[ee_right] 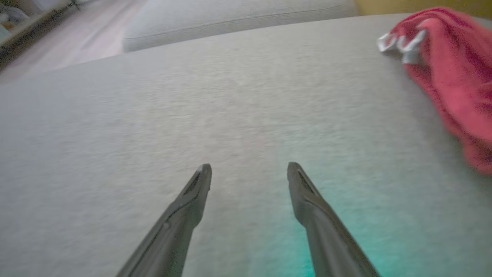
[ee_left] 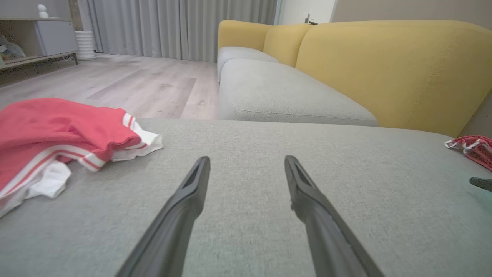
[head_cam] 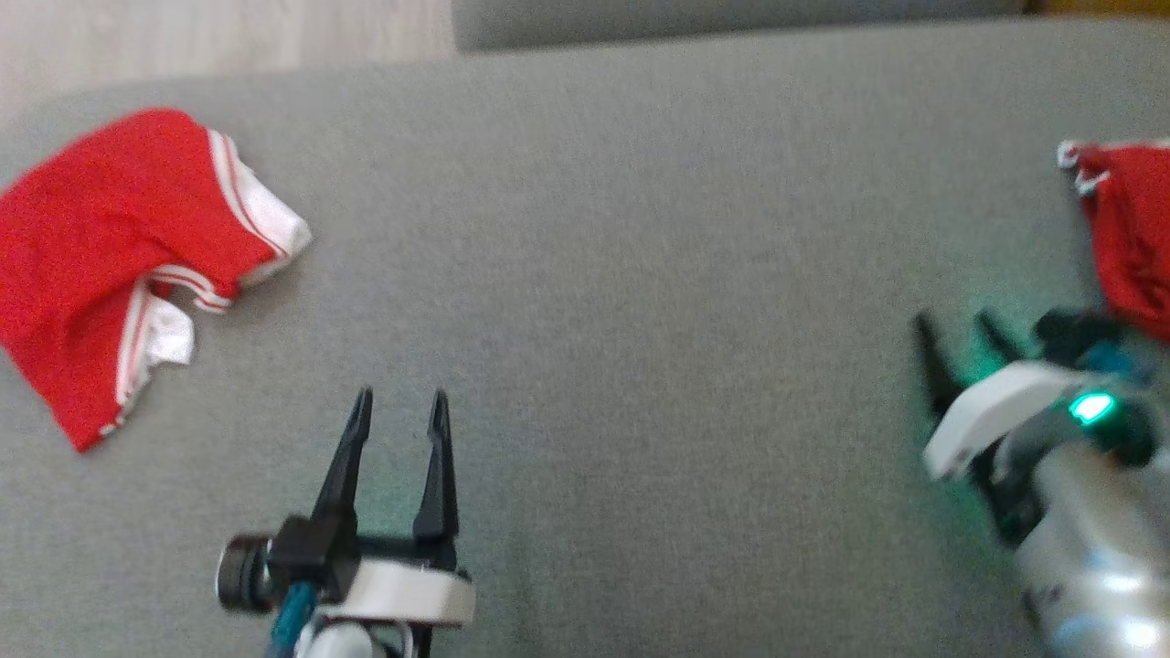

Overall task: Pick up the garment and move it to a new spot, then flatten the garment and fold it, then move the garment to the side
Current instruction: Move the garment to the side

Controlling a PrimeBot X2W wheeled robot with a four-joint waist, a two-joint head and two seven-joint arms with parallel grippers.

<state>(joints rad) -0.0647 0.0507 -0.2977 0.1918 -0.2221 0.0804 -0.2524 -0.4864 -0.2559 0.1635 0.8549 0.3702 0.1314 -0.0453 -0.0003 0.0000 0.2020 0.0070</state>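
A red garment (head_cam: 110, 247) with white striped trim lies crumpled at the far left of the grey sofa seat (head_cam: 640, 228); the left wrist view has this garment (ee_left: 57, 127) to the left of my fingers. Another red garment (head_cam: 1133, 238) with a white edge lies bunched at the seat's right edge, cut off by the frame; the right wrist view has it (ee_right: 453, 69) at the upper right. My left gripper (head_cam: 402, 395) stands open and empty over bare fabric, right of the striped garment. My right gripper (head_cam: 955, 320) is open and empty, just left of the right-hand garment.
A second grey seat cushion (ee_left: 284, 96) with yellow backrests (ee_left: 384, 65) runs beyond the seat. Wooden floor (ee_left: 127, 80), grey curtains (ee_left: 173, 27) and a low shelf unit (ee_left: 42, 38) lie past the seat's far left edge. A wide stretch of grey fabric separates the two grippers.
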